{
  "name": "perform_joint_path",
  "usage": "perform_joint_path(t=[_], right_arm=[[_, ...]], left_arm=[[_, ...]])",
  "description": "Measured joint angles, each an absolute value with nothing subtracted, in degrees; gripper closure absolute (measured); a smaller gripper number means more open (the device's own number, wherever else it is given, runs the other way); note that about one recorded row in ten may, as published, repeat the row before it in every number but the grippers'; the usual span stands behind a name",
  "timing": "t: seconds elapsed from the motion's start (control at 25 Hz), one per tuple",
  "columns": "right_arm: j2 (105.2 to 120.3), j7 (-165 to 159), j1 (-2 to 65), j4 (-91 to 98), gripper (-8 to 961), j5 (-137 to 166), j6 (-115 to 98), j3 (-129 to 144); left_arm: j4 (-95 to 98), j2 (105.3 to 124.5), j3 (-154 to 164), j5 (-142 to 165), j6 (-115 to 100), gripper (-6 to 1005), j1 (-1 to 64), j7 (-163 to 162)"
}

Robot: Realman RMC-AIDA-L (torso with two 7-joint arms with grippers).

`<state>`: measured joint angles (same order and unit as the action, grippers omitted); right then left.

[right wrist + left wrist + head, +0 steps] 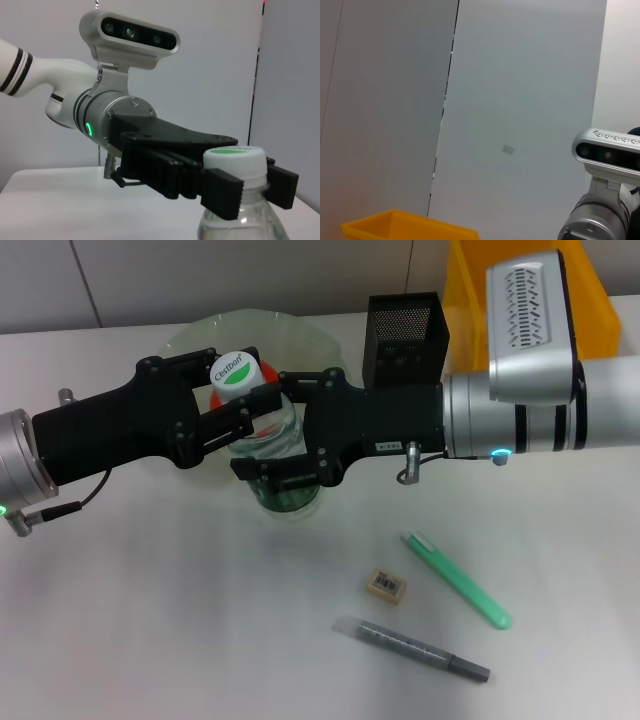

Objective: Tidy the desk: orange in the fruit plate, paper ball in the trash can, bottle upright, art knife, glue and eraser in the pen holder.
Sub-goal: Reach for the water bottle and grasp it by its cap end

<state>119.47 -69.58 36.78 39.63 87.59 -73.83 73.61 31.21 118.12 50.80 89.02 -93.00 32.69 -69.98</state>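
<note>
A clear bottle with a white and green cap stands upright at the desk's middle. My left gripper reaches in from the left and is shut on the neck just under the cap; the right wrist view shows its pads on the neck of the bottle. My right gripper comes from the right and is shut on the bottle's body. An orange-red patch shows behind the bottle, mostly hidden. The eraser, green art knife and grey glue pen lie at the front right. The paper ball is out of view.
The glass fruit plate sits right behind the bottle. The black mesh pen holder stands beside it, behind my right wrist. A yellow bin is at the back right and also shows in the left wrist view.
</note>
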Motion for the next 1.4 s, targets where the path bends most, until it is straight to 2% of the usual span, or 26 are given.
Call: perform_joint_path(t=[1.4], right_arm=[[119.53,-69.07,36.40,41.14,183,87.28,-74.29,73.68]], left_arm=[[31.20,118.13,50.80,89.25,-92.64,548,32.95,-70.43]])
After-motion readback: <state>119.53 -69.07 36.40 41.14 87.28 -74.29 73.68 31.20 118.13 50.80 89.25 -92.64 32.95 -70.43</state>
